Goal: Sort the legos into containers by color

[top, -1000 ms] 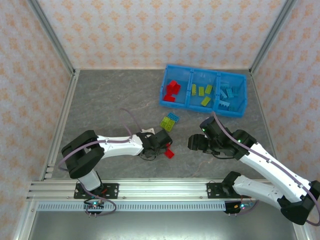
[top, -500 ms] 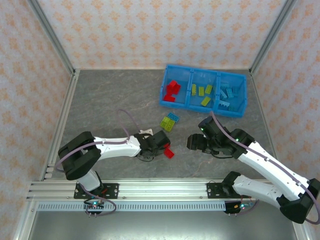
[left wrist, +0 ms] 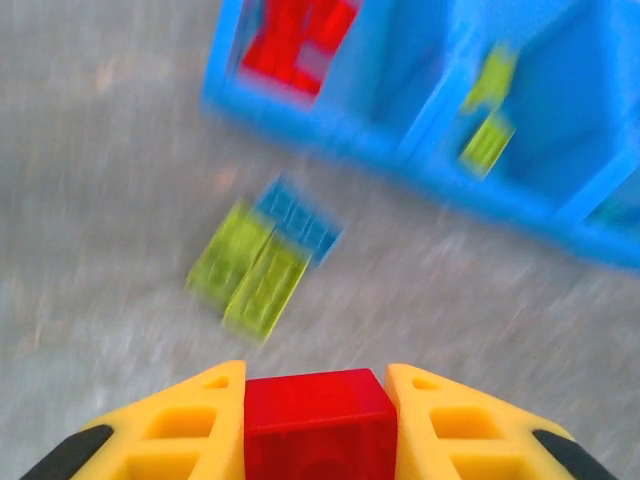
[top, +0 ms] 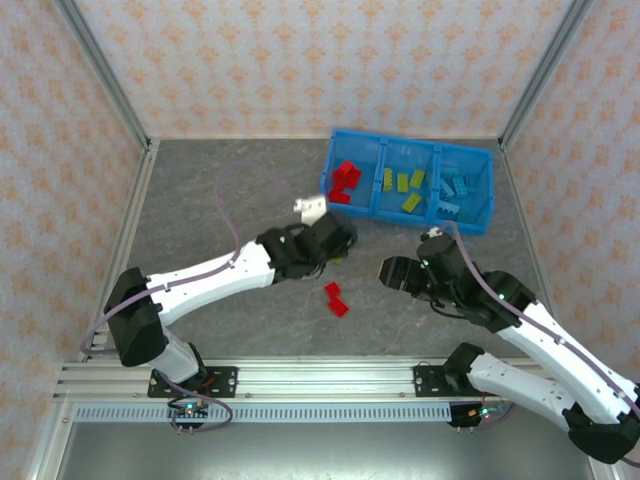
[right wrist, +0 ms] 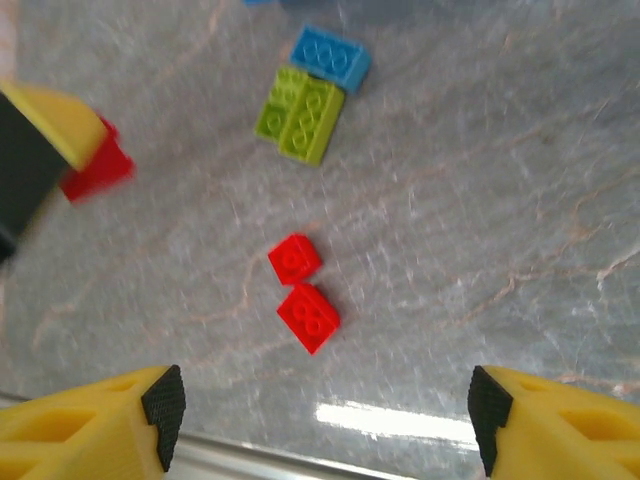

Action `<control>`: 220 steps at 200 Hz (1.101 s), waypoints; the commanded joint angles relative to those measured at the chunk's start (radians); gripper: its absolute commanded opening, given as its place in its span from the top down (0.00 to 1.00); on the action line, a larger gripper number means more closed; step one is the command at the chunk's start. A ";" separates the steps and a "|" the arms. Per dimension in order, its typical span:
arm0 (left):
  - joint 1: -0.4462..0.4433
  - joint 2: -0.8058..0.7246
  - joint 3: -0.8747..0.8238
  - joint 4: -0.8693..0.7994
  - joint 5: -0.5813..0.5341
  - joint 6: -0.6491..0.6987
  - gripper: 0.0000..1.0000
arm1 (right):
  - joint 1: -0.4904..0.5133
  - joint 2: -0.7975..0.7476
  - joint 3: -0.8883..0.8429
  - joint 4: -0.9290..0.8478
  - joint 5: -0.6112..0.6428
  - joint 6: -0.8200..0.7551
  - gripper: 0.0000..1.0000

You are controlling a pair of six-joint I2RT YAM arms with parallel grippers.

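Two loose red legos (top: 335, 298) counted mid-table, close together, between the left jaws and the right jaws. Found the left jaws clamped on a held red lego (left wrist: 318, 425), lifted off the table just beside the near-left corner of the blue tray (top: 395, 216), near a green pair (right wrist: 300, 112) with a blue lego (right wrist: 330, 57) touching it. Found the right jaws spread wide and gripping nothing, fingers (right wrist: 95, 425) well apart, hovering right of the loose reds. Logged red legos (top: 345, 180) in the tray's left compartment, green legos (top: 405, 190) in the middle, light blue legos (top: 455, 195) in the right. Noted open grey table (top: 200, 210) left of the tray, running out to the metal rail (top: 125, 240) at the left edge. Noted patterned walls (top: 300, 70) on three sides, tray standing near the back one.
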 commanded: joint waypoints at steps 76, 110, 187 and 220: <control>0.232 0.711 0.855 -0.044 -0.029 0.485 0.69 | 0.004 -0.075 0.032 -0.078 0.107 0.063 0.22; 0.241 0.859 1.133 -0.166 0.037 0.481 0.50 | 0.004 -0.094 0.043 -0.093 0.104 0.075 0.22; 0.178 0.256 0.501 0.066 0.088 0.450 0.47 | 0.004 -0.012 0.027 -0.005 0.042 0.014 0.23; 0.072 -0.145 0.106 0.110 0.103 0.557 0.46 | 0.089 0.180 0.046 0.023 0.038 -0.095 0.24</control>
